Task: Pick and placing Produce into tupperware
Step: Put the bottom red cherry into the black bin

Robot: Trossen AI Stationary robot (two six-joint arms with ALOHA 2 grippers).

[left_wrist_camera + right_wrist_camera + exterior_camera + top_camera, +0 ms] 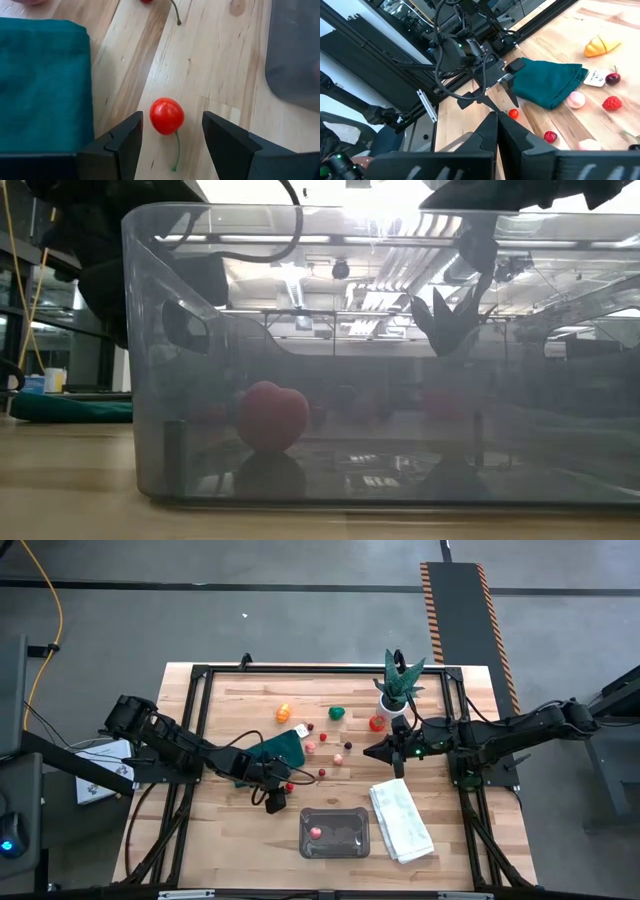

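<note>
Tupperware: clear greyish container [335,833] at the near middle of the surface [230,830], just beside the folded white towel [402,820]; the low view looks straight through its wall.
Inside it: one red piece [316,833], seen on the container floor in the low view too [272,416]. Nothing else shows in there.
Task progress: early, by my reading; one item placed, the rest of the produce lies loose on the surface.
Piece in hand: small red cherry [167,115] with a green stem, lying on the wood between the open jaws of the left gripper [172,137], not yet clamped. It sits just beside the dark green cloth [42,82] and near the container's corner.
Left gripper: low over the surface [277,798], jaws spread either side of the cherry, touching nothing that I can see.
Right gripper: parked near the potted plant [398,690], jaws closed and holding nothing [496,131].
Count, containers: one.
Count, produce outside: orange piece [284,713], green piece [337,713], red piece by the plant pot [376,723], plus a scatter of small pink, red and dark ones between cloth and plant; roughly nine or ten loose in all, though the smallest are hard to separate from above.
Count, cloths: one green cloth, one white towel.
Count, plants: one.
Left to do: close on the cherry, carry it to the container, then repeat for every loose piece.
</note>
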